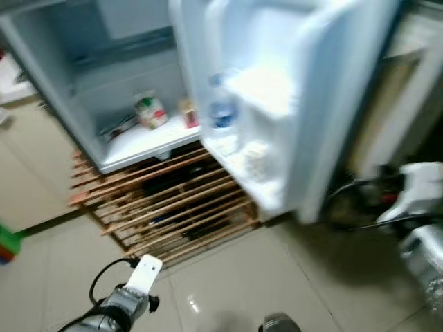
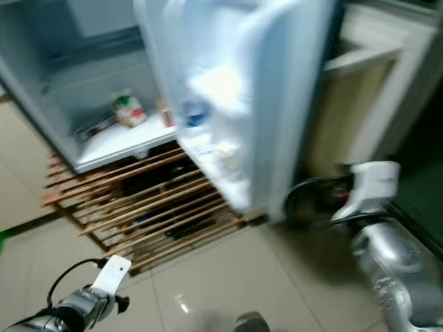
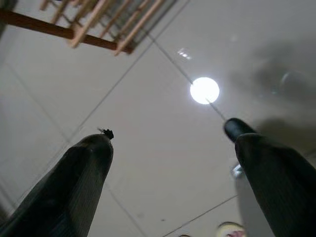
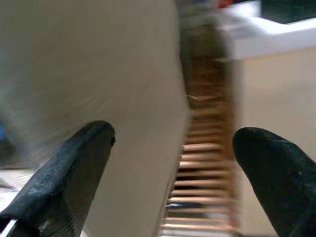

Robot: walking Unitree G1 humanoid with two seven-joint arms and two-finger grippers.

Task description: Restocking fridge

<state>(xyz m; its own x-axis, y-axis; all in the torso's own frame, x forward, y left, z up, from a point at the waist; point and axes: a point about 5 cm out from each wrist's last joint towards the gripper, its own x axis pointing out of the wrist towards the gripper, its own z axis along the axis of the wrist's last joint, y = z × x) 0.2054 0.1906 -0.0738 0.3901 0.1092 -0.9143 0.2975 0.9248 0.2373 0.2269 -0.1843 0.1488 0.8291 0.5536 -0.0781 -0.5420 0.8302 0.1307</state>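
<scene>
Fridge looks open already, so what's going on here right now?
The fridge stands on a wooden slat rack with its door swung wide. A bottle sits in the door shelf, and a few packages lie on the bottom shelf inside. Both grippers are open and hold nothing: the left gripper hangs low over the tiled floor, and the right gripper is by the door's edge. The pictures are blurred.

Motion blur smears both head views; the fridge door (image 1: pixel 277 97) blows out white, and a lamp glare (image 3: pixel 204 90) reflects off the glossy floor (image 3: pixel 148 163).
</scene>
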